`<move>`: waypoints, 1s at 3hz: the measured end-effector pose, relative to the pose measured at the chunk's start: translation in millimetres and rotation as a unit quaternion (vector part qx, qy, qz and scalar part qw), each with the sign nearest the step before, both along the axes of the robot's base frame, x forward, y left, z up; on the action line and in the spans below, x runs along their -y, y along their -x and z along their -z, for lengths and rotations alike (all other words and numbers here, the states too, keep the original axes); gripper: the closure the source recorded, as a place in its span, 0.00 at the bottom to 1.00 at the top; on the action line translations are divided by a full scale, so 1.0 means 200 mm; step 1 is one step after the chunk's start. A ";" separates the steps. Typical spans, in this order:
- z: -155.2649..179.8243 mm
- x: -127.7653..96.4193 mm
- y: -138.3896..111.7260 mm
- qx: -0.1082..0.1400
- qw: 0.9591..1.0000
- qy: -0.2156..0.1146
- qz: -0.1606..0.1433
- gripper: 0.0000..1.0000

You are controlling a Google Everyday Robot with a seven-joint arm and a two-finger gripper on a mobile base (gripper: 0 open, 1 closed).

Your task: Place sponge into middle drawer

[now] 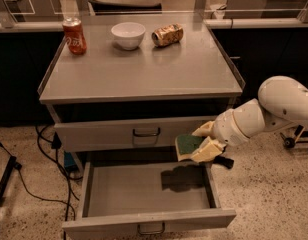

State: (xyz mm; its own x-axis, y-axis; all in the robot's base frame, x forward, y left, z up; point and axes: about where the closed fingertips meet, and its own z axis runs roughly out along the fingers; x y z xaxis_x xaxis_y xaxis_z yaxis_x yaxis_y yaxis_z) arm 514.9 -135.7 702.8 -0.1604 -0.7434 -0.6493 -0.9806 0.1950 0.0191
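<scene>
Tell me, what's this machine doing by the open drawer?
A robot arm is putting a sponge away. Its gripper, at the front right of the cabinet, is clamped on the sponge and holds it just above the right side of the pulled-out middle drawer. The sponge is not in the drawer yet. The drawer above is shut. On the cabinet top stand a red can and a white bowl, with a second can lying on its side.

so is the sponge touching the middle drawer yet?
Apart. Camera view: gripper holds the sponge above the open middle drawer, its shadow lying separate on the drawer's bottom.
</scene>
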 end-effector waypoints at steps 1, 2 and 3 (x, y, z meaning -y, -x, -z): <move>0.00 0.00 0.00 0.000 1.000 0.000 0.000 1.00; 0.11 0.03 0.00 0.023 1.000 0.008 0.006 1.00; 0.23 0.05 -0.02 0.046 0.999 0.000 0.011 1.00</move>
State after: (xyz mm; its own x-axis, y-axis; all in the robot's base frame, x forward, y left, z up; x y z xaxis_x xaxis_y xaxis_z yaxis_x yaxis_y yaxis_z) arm 518.6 -144.9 656.1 -0.1177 -0.7403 -0.6618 -0.9736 0.2174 -0.0700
